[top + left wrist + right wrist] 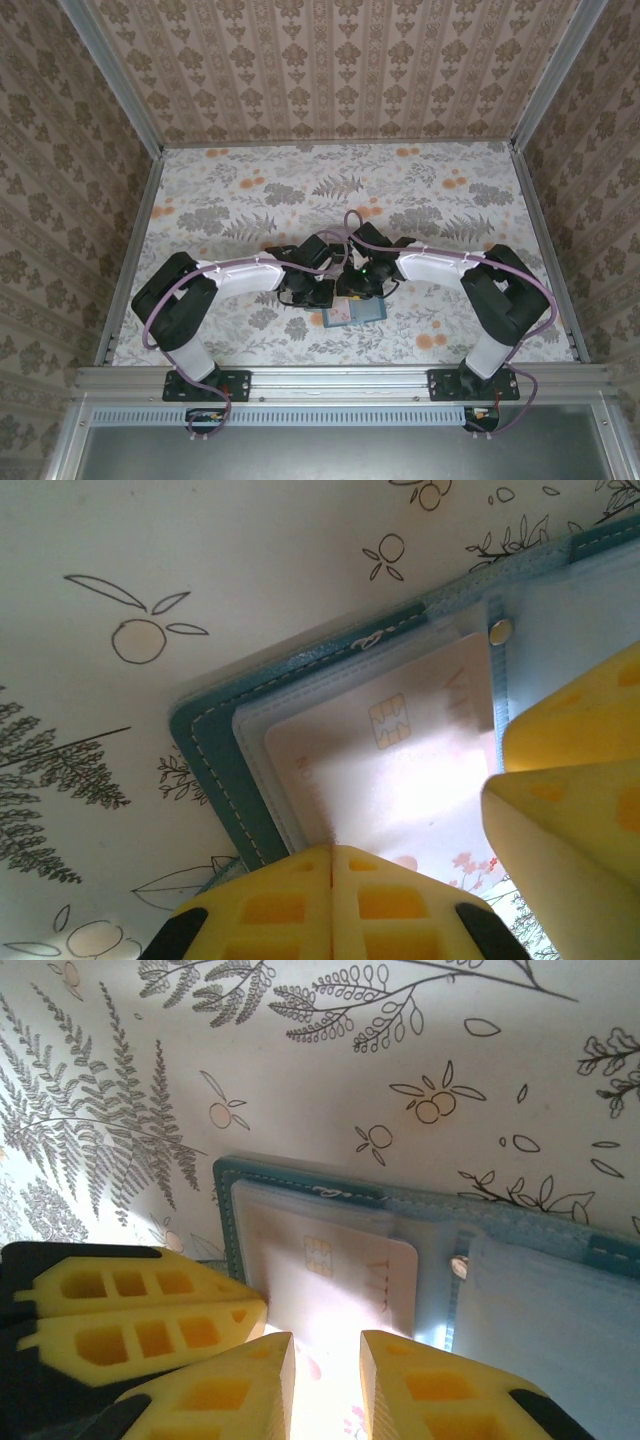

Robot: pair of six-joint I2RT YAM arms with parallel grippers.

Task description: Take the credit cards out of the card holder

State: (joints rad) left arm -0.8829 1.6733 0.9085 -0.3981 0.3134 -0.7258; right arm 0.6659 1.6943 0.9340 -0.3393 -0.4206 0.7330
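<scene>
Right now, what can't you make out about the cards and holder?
Top external: card holder half covered by left pincer and right pincer; contents too small.
Left wrist: pale card's near edge hidden behind shut left pincer; print lost in glare.
Right wrist: glare between right pincer's open jaws hides any contact with the pale card.

Top external sits high above and behind the arms, gazing down, whole table in frame, well back. Both wrist cameras are right in close, low over the card holder, sharing its chip card and snap stud; same holder, tiny, from up top.
</scene>
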